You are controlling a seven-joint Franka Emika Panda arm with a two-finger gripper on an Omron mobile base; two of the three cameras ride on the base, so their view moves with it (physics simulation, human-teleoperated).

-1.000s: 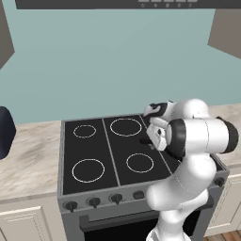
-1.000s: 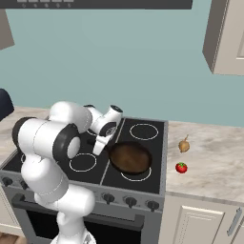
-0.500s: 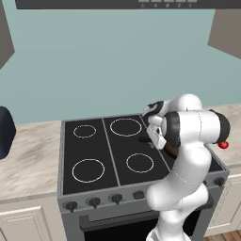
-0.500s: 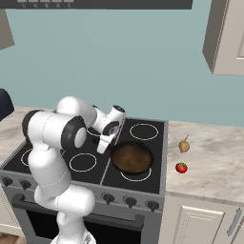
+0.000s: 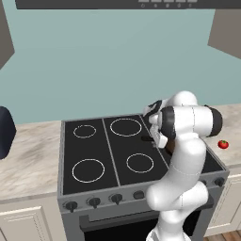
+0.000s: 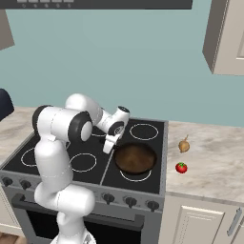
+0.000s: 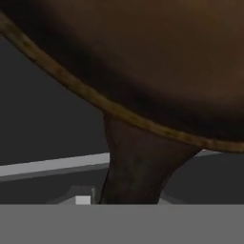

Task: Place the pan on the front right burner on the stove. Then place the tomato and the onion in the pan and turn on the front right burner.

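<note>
The pan [image 6: 136,157] sits flat on the stove [image 6: 156,143], over the front right burner [image 6: 135,179], whose white ring peeks out under its near rim. My gripper [image 6: 109,146] is at the pan's handle on its left side. Up close in the hand view, the brown pan [image 7: 157,57] and the root of its handle [image 7: 138,167] show over the dark stove top, and my fingertips are hidden. On the counter to the right lie the tan onion [image 6: 184,145] and, nearer the front, the red tomato [image 6: 181,167]. The tomato [image 5: 223,144] also shows past my arm in the left base view.
The stove [image 5: 108,155] has several other bare rings to the left, and a row of dark knobs [image 6: 130,201] runs along its front. A dark object [image 5: 5,132] stands on the counter at the far left. Wall cabinets [image 6: 224,38] hang at the upper right.
My elbow has swung up and in toward the stove. The hand has stayed at the handle and the pan has shifted a little to the right on the burner.
</note>
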